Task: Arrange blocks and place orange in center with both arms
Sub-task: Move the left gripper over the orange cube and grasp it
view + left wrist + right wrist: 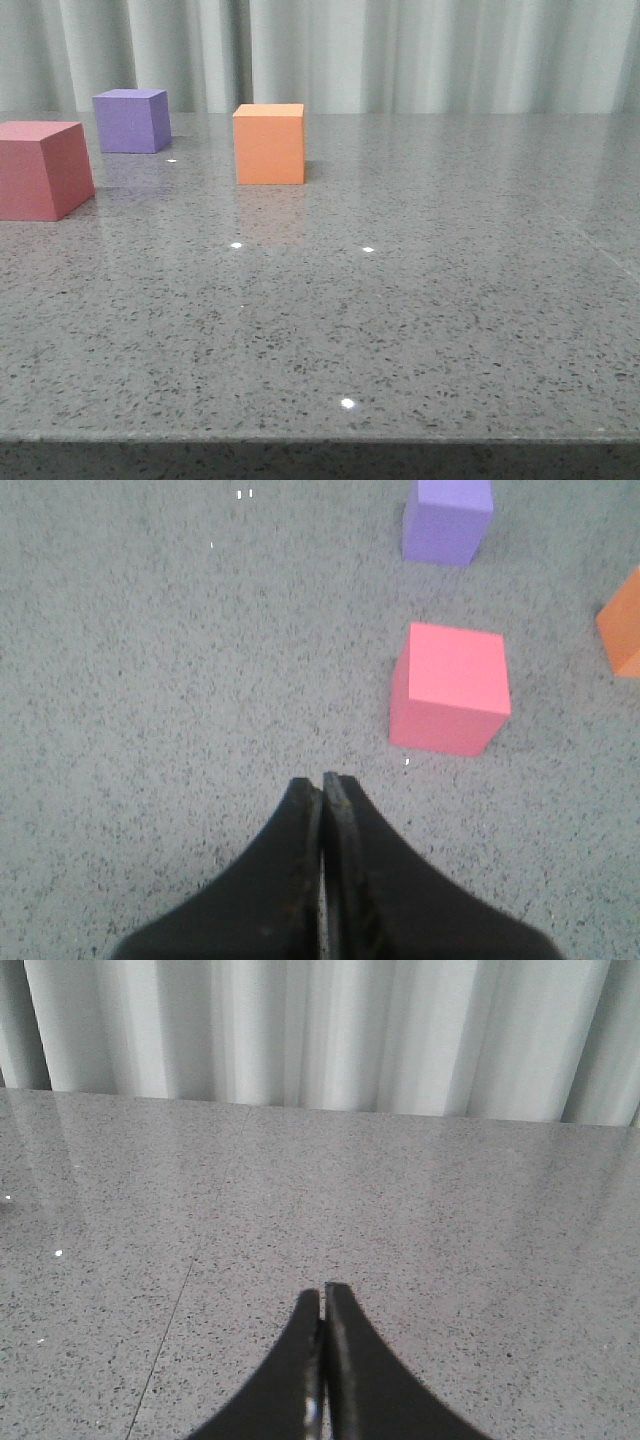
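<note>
Nearest the front camera, the grey speckled stone table point(400, 330) is seen running back to a pale pleated curtain point(420, 55), with small bright light spots reflected on its polished surface. On the left part of the table three cubes are set, all upright and none touching another. The red/pink cube point(40, 168) is placed closest to the front and furthest left, cut by the edge of the front view. The purple cube point(131, 120) is found behind it, nearer the curtain and slightly to the right. The orange cube point(269, 144) is positioned to the right of both, at a depth between them, well apart from the red/pink cube and near the purple one. No arm is seen in the front view.

From the left wrist camera, the left gripper point(322, 785) is shown with its two black fingers pressed together, nothing held between them, above bare table. The red/pink cube point(450, 688) is seen near the fingertips but apart from them, the purple cube point(448, 518) beyond it, and the orange cube point(624, 625) only partly in view at the edge.

From the right wrist camera, the right gripper point(322, 1295) is likewise shown closed on nothing, its fingertips meeting over bare table point(450, 1220), with the curtain point(320, 1030) behind and no cube visible.
</note>
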